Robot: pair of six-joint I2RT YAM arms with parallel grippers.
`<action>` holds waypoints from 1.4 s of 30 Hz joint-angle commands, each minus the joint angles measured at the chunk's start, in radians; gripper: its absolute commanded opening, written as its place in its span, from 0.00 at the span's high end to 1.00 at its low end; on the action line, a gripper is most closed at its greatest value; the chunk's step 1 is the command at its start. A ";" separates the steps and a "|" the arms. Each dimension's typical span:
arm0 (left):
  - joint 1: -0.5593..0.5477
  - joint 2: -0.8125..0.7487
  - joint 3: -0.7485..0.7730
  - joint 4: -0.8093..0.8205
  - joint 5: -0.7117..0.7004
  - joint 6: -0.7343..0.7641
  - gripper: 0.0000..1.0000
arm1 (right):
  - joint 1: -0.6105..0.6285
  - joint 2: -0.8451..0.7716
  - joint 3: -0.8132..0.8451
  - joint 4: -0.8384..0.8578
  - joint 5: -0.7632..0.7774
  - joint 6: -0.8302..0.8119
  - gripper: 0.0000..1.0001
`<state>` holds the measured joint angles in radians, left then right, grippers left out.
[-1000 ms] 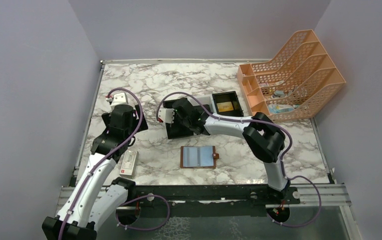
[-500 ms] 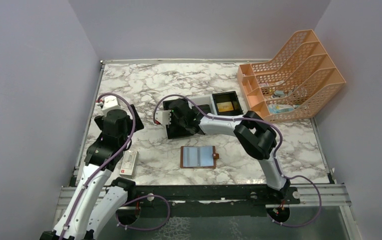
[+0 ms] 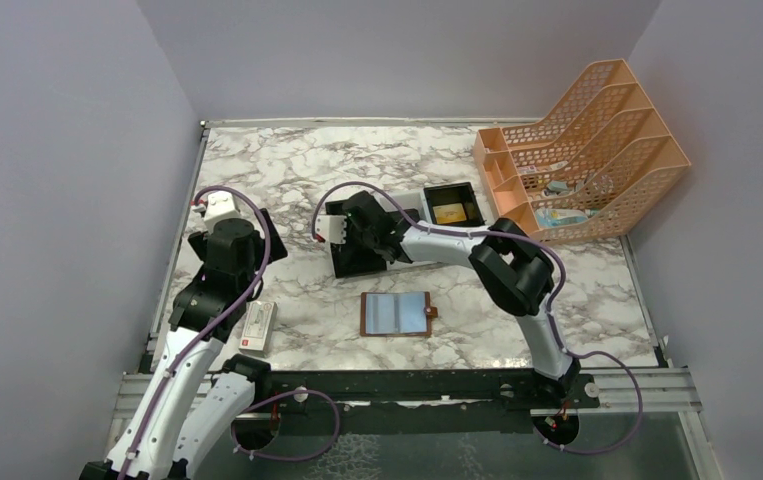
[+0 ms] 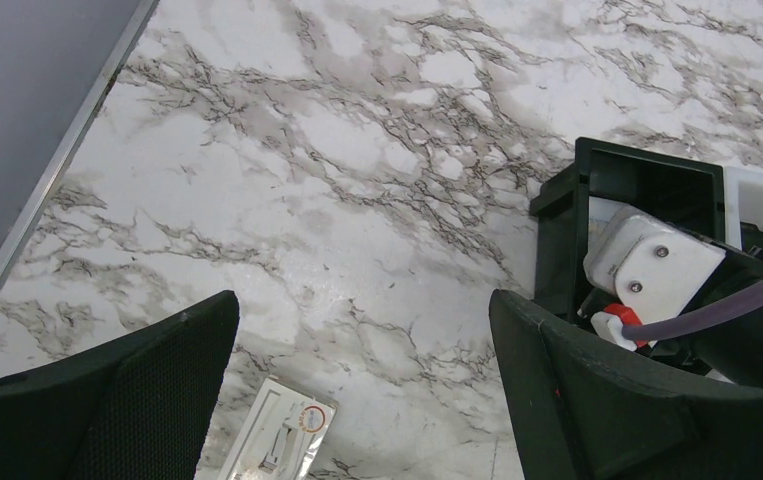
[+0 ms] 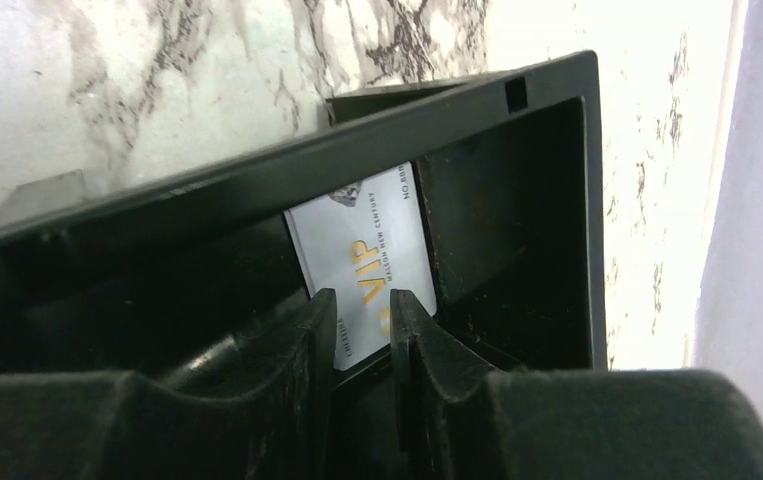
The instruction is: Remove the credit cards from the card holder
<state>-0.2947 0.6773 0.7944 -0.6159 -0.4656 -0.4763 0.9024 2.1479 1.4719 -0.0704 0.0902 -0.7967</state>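
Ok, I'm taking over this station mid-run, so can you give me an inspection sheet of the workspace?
Surface: marble table, no damage seen.
Job's things: card holder lies open, in front of the tray; one pale credit card lies in the tray's left compartment.
Clutter: gold card in the tray's right compartment; white box at near left.
Tools: left tool open, empty; right tool slightly open over the credit card.
Cables: purple cables loop along both arms.
Surroundings: orange rack at back right; plain walls.

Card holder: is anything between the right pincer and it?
Yes. The right pincer is down in the left compartment of the black tray, whose near wall stands between it and the open card holder.
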 commanded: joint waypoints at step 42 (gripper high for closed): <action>0.006 0.014 -0.014 0.006 0.042 0.025 0.01 | 0.283 -0.518 -0.514 -0.234 0.389 1.582 0.54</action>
<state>-0.2943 0.6933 0.7940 -0.6151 -0.4355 -0.4622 1.1759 1.5719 0.9035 -0.1886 0.3527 0.6941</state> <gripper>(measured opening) 0.992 0.460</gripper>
